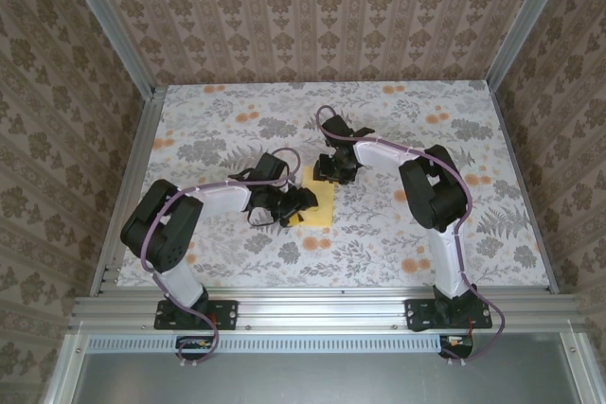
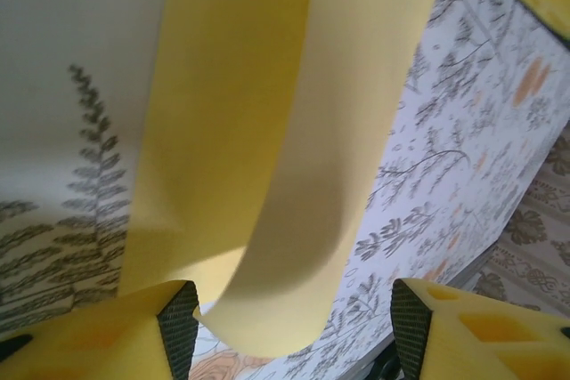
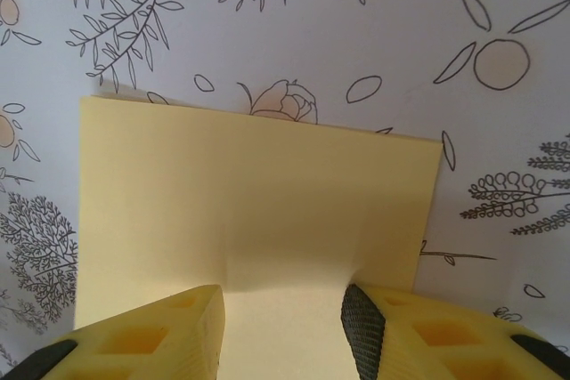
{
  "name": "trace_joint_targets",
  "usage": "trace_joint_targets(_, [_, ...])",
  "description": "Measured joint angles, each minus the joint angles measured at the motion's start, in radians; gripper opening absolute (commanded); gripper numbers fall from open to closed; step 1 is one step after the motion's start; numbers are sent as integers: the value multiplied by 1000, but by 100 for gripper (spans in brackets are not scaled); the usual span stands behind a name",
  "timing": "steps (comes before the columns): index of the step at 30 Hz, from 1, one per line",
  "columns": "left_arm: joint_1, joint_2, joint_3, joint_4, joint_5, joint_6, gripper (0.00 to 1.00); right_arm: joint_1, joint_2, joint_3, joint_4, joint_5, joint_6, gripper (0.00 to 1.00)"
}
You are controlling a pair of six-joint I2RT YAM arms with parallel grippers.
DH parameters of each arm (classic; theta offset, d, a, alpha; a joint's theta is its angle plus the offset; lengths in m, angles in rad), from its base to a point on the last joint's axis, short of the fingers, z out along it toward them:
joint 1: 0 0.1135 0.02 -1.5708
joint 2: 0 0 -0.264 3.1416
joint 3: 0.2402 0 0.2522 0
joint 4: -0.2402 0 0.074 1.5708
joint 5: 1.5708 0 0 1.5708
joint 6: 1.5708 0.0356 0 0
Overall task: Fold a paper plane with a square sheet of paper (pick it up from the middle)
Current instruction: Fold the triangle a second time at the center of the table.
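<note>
From my station I see the square sheet of paper lying about mid-way across the flower-printed table, with no pointed tip on it. Its edges run roughly square to the table's sides, and the part I can see from above is longer front to back than side to side. The left gripper sits at the sheet's left edge and the right gripper at its far edge. On the left wrist camera the sheet is not flat. A broad flap rises off the table and curls over, its rounded lip hanging between the left gripper's fingers. Those fingers are spread wide and not pinching it. I cannot tell whether the lip brushes the nearer pad. On the right wrist camera the sheet lies flat with straight edges. The right gripper stands over the sheet's edge nearest that camera, its fingers partly spread with bare paper between them, gripping nothing. I cannot tell whether they press down on the sheet.
</note>
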Motion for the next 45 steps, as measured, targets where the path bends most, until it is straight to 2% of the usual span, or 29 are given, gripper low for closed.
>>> trace_joint_targets(5, [0, 0, -4, 100, 5, -18, 63, -1, -2, -5, 6, -3, 7, 45])
trace_joint_targets(11, [0, 16, -9, 238, 61, -42, 64, -4, -3, -6, 8, -14, 10, 45])
trace_joint_targets(25, [-64, 75, 16, 225, 119, -10, 63, -7, -3, -9, 12, -21, 11, 45])
trace_joint_targets(34, [-32, 1, -23, 195, 48, -2, 48, -8, -6, -16, 19, -21, 11, 45])
trace_joint_targets(42, [-5, -30, -35, 74, -36, 30, 21, -12, -11, -23, 27, -35, 11, 44])
trace_joint_targets(45, [-6, -27, -23, -5, -66, 54, 15, -19, -17, -33, 41, -56, 11, 44])
